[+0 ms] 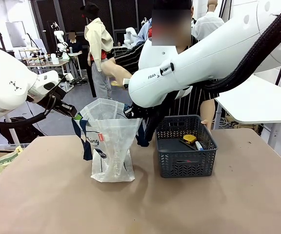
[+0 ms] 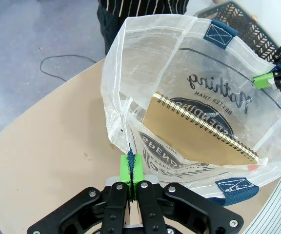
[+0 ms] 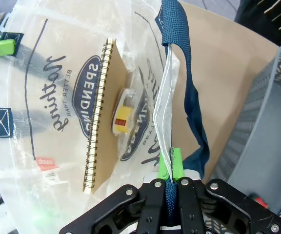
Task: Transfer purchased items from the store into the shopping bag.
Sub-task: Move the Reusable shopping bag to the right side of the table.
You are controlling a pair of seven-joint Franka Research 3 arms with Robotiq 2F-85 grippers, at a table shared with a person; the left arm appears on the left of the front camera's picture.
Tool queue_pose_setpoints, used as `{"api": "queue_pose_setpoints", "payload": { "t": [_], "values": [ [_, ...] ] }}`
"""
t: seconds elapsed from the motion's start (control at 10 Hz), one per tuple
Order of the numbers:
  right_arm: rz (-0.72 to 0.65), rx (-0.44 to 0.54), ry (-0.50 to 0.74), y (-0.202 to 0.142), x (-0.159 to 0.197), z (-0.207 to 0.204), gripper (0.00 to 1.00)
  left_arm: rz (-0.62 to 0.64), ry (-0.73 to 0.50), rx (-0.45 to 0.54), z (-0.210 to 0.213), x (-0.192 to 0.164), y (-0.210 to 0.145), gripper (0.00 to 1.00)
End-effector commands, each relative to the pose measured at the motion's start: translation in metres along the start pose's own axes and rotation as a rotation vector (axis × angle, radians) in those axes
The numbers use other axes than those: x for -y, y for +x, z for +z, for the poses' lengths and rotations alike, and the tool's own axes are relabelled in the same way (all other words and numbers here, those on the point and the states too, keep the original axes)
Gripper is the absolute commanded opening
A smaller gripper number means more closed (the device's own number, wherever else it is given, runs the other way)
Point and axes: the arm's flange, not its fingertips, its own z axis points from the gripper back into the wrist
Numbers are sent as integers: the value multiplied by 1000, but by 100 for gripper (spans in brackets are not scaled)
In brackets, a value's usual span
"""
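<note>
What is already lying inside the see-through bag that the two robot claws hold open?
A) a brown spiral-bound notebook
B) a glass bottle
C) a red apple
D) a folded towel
A: the left wrist view looks down into the shopping bag, where a brown notebook with a wire spiral lies slanted inside.

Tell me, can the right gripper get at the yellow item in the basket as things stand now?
Probably not yet. The right gripper is shut on the rim of the shopping bag, holding it open. The yellow item lies uncovered in the basket, so only this grip hinders it.
</note>
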Motion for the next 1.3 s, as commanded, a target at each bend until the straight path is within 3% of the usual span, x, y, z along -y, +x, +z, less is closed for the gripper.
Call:
{"api": "queue_pose_setpoints", "payload": {
  "t": [0.0,1.2],
  "values": [
    [-7,-1,4,-1,1,2,0,-12,5,1,2,-3,1,0],
    [-7,-1,4,-1,1,2,0,-12,5,1,2,-3,1,0]
  ]
}}
